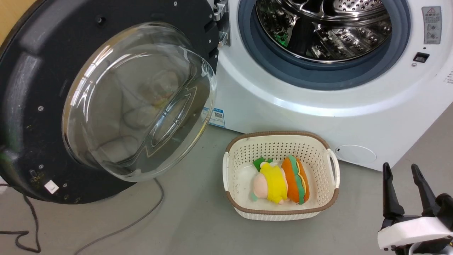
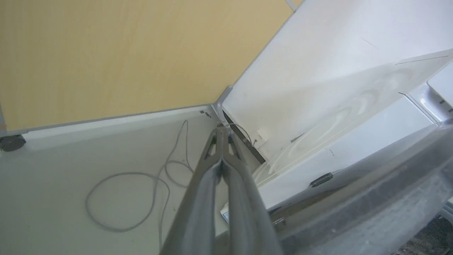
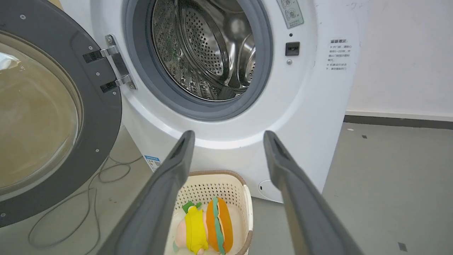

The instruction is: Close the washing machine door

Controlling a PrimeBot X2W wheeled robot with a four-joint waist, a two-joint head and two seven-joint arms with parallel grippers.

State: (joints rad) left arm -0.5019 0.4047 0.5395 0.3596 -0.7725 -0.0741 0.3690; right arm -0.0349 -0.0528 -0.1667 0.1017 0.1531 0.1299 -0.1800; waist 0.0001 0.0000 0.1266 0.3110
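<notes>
In the head view, the washing machine door point(image 1: 32, 106) stands wide open to the left of the washing machine point(image 1: 283, 106). It hangs from the hinge point(image 1: 221, 21) on the machine's left edge, with its inner face turned towards you. It is a broad black disc with a clear glass bowl point(image 1: 138, 102) bulging from its middle, and the glass is shiny and empty. Your right gripper point(image 1: 400, 166) sits off the machine's lower right corner with its fingers apart, holding nothing, well apart from the door. A cream basket point(image 1: 279, 134) with two soft toys stands on the floor just in front of the machine.

In the left wrist view, your left gripper point(image 2: 222, 131) has its fingers pressed together on nothing. It points at the corner where a yellow wall point(image 2: 106, 53) meets the white wall behind the machine. A grey cable point(image 2: 124, 175) loops on the floor there. The blurred grey surface at the lower right may be the door's outer face, but you cannot tell.

In the right wrist view, the door is left of the machine's open steel drum point(image 3: 205, 49) and the spread fingers aim at the machine's front.

The move turns on one relation. The door lies left of the opening and must swing right about its hinge, so a push belongs on its far edge. Your left arm looks the nearer one.
</notes>
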